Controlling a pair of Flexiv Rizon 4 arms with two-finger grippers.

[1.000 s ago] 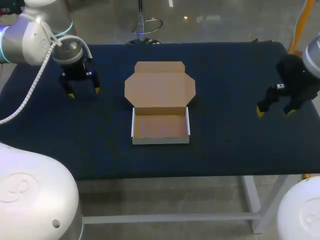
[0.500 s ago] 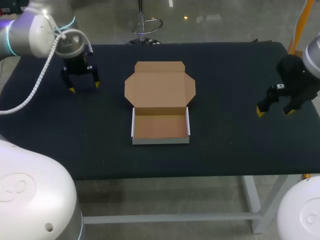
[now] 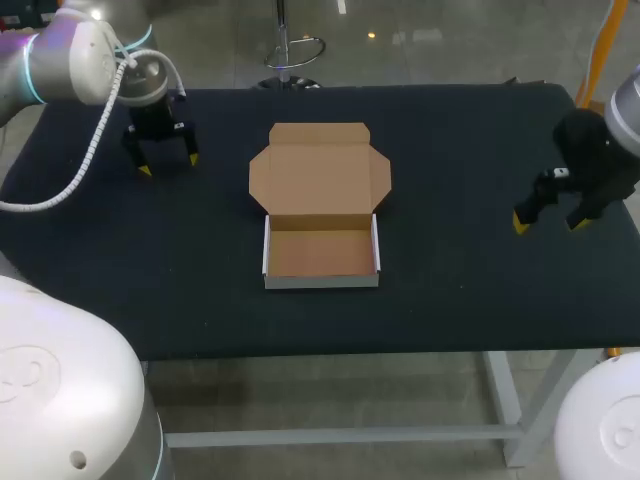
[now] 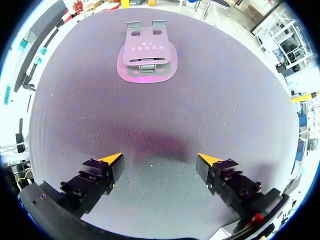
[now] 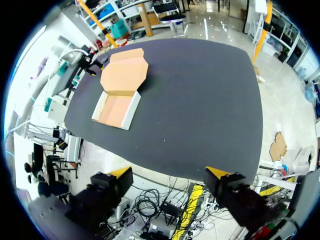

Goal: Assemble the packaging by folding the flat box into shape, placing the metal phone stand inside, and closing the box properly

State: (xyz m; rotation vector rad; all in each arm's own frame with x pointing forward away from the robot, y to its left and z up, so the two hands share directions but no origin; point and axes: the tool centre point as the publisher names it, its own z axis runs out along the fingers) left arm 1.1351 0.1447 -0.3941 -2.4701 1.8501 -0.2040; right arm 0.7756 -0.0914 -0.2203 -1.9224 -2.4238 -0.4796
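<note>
Box (image 3: 320, 190) unmoved; left hand (image 3: 168, 165) shifted rearward

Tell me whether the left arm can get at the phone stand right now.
Probably yes: the phone stand lies on the table ahead of the left gripper, whose fingers are open, with nothing in between.

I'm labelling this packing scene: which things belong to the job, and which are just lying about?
Belong to the job:
cardboard box, folded up, lid open
metal phone stand, lying ahead of the left pincer
left pincer, open
right pincer, open

Not part of the job:
dark table, which only bears them
</note>
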